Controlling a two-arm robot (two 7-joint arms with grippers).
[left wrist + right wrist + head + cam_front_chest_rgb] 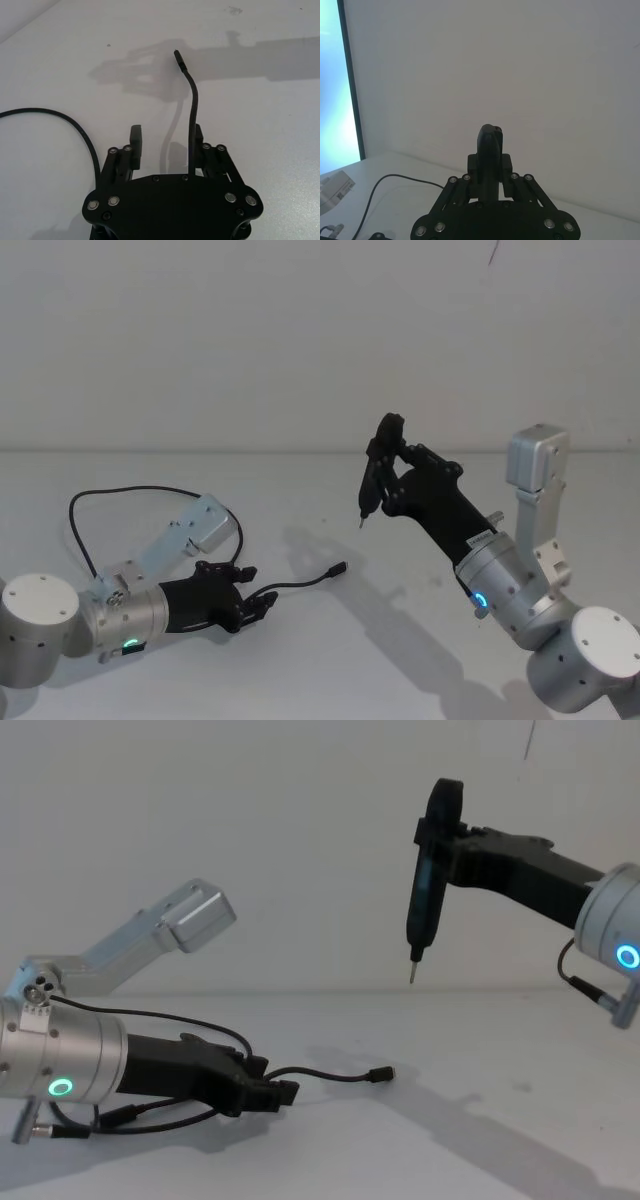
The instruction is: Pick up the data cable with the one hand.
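At the table's [400,650] near left corner, the left gripper [262,602] sits low with its fingers spread. The data cable [300,583] runs between them, not yet clamped or lifted, so closing and raising appear to be what is left. Its loop curls toward the left edge. Farther right, the raised right gripper [452,832] is clenched on a black pointed tool [421,905].

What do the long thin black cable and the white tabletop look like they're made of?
The thin black data cable, lying between the left gripper's open fingers, looks plastic- or rubber-sheathed, matte: it bends in smooth loose curves. The white tabletop looks like hard, smooth laminate or painted board, satin: it takes soft-edged shadows.
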